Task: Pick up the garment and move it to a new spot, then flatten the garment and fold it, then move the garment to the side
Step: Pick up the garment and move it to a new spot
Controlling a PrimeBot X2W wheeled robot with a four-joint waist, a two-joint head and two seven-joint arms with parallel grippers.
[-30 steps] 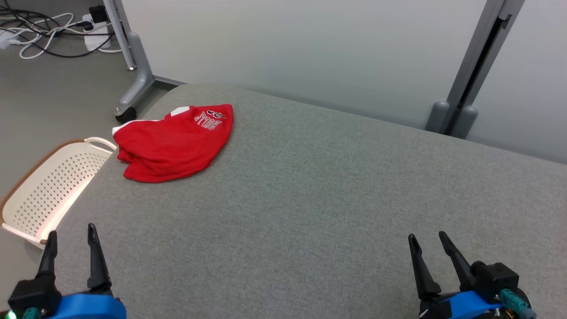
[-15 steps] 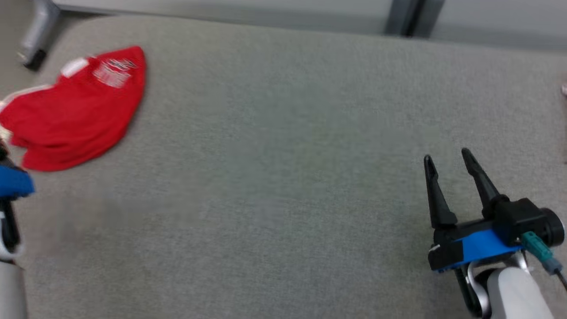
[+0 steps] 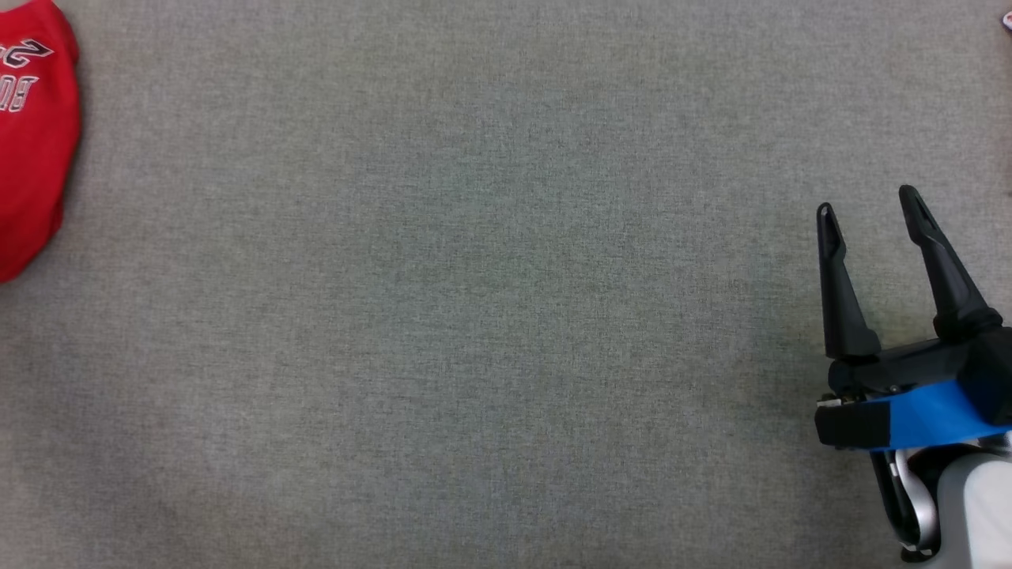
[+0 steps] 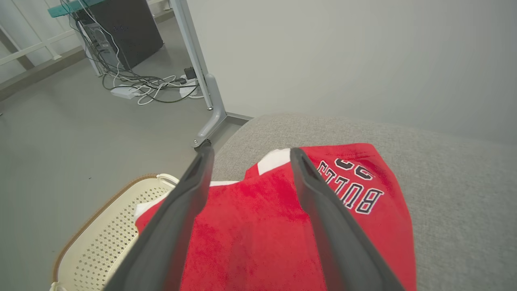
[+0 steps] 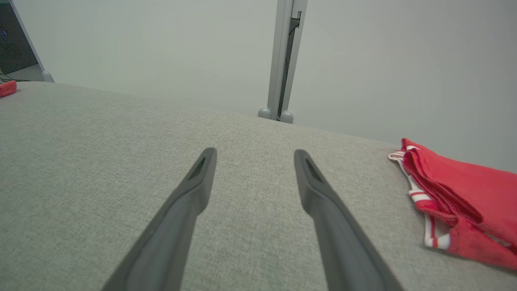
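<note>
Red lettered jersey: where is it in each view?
Head view: red jersey cut by the left edge, upper left.
Left wrist view: centre bottom, behind the left gripper's open fingers.
Right wrist view: likely the red sliver at far left; the striped red garment at right is another.
Shared landmark: grey fabric tabletop.

Red garment with white-outlined black lettering, grey woven surface, cream perforated basket.
</note>
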